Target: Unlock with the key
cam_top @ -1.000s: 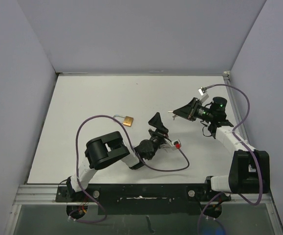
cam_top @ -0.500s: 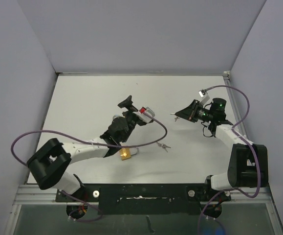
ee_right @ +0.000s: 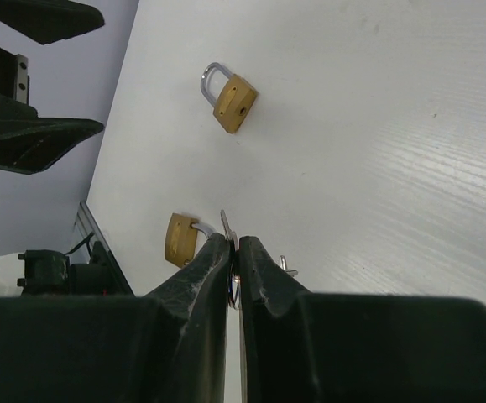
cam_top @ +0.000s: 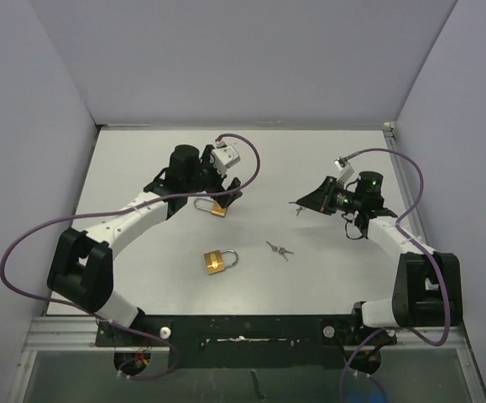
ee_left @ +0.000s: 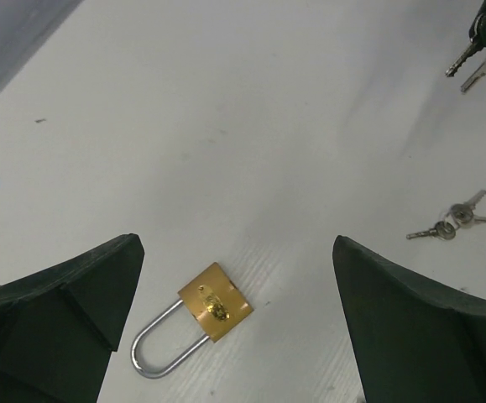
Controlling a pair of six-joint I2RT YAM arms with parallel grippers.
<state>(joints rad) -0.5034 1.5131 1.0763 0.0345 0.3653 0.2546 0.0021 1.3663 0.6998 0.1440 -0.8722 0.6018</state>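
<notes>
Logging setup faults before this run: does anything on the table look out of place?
Nothing damaged or spilled. Only oddity: a loose bunch of three keys lies on the table while the right claw pinches another key bunch.

Padlocks, brass with steel shackle: 2. Far padlock (cam_top: 213, 206); near padlock (cam_top: 217, 262).

Key bunches: 2. Loose bunch (cam_top: 279, 249), three keys on one ring. Held bunch (ee_left: 478, 63), two keys showing in the left wrist view.

Keys seen in all: 5.

Arms: 2. Left arm (cam_top: 133, 218); right arm (cam_top: 394, 239).

Grippers: 2. Left gripper (ee_left: 236, 243); right gripper (cam_top: 300, 204).

Purple cables: 2. Left cable (cam_top: 24, 243); right cable (cam_top: 423, 180).

Table (cam_top: 142, 168): 1.
</notes>
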